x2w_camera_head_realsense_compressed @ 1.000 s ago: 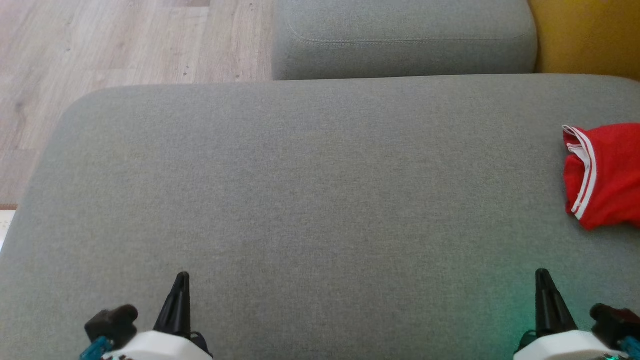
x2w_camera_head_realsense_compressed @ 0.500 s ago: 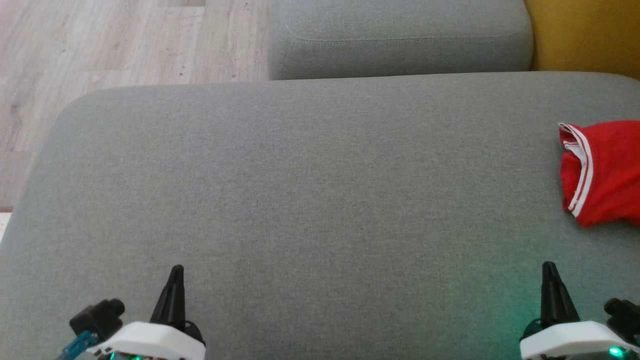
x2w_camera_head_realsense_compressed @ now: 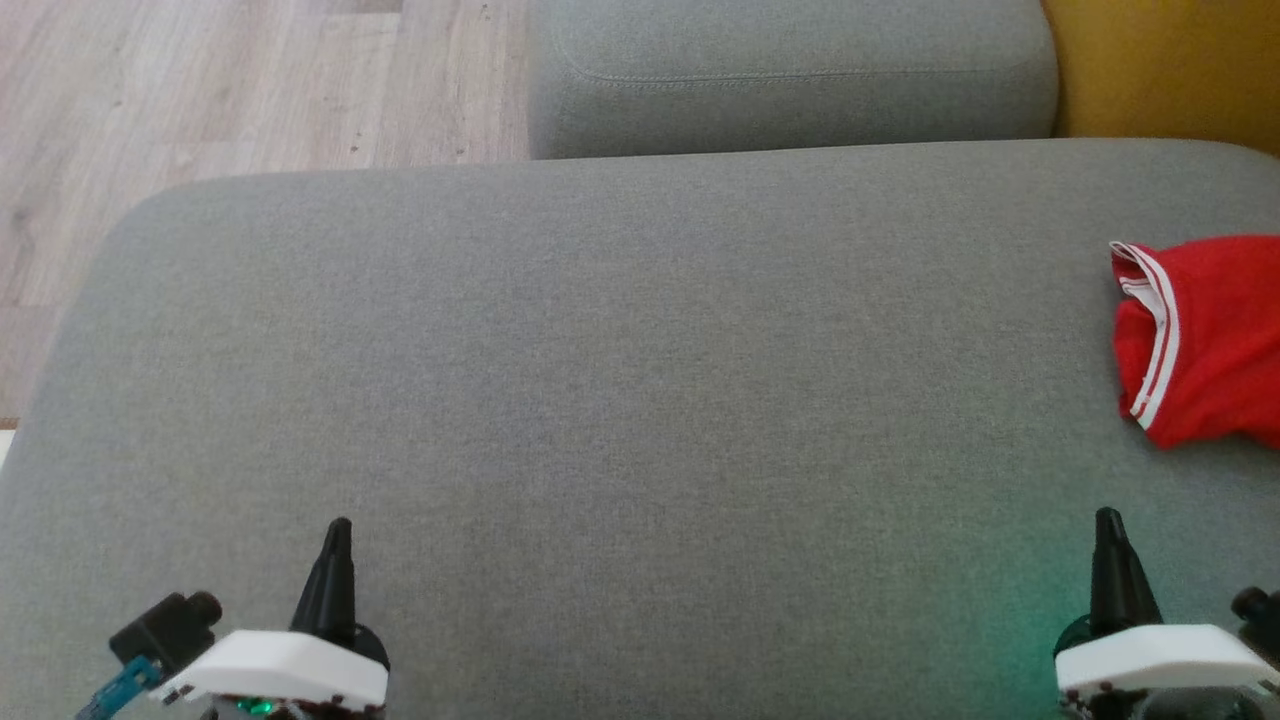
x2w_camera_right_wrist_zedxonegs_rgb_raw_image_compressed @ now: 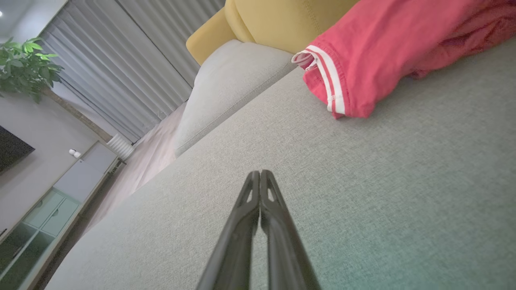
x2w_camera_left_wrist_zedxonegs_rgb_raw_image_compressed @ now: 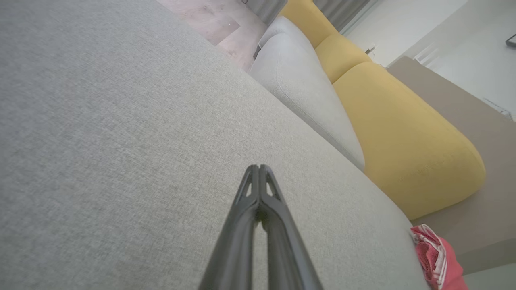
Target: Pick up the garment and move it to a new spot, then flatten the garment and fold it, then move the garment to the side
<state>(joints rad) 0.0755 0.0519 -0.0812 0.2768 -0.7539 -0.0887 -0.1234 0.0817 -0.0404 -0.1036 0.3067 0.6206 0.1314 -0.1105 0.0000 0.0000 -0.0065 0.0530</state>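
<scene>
The garment (x2w_camera_head_realsense_compressed: 1215, 335) is red with white stripes along one hem and lies crumpled at the right edge of the grey sofa cushion (x2w_camera_head_realsense_compressed: 600, 380). It also appears in the right wrist view as the garment (x2w_camera_right_wrist_zedxonegs_rgb_raw_image_compressed: 383, 52) at the top right, and as the garment (x2w_camera_left_wrist_zedxonegs_rgb_raw_image_compressed: 437, 257) at the lower right of the left wrist view. My left gripper (x2w_camera_head_realsense_compressed: 337, 530) is shut and empty at the lower left, far from the cloth. My right gripper (x2w_camera_head_realsense_compressed: 1107, 522) is shut and empty at the lower right, a short way in front of the garment. Shut fingertips show in both wrist views: left gripper (x2w_camera_left_wrist_zedxonegs_rgb_raw_image_compressed: 259, 167), right gripper (x2w_camera_right_wrist_zedxonegs_rgb_raw_image_compressed: 259, 173).
A second grey cushion (x2w_camera_head_realsense_compressed: 790, 75) lies behind the main one, with a yellow cushion (x2w_camera_head_realsense_compressed: 1170, 70) at the far right. Wooden floor (x2w_camera_head_realsense_compressed: 200, 90) lies beyond the left and far edges. A cabinet (x2w_camera_right_wrist_zedxonegs_rgb_raw_image_compressed: 48, 201) and curtains (x2w_camera_right_wrist_zedxonegs_rgb_raw_image_compressed: 133, 64) stand in the room.
The head view has shifted slightly, so the cushion and garment sit a little further left and higher. Both grippers' fingertips reach slightly higher in the picture. Both stay shut.
</scene>
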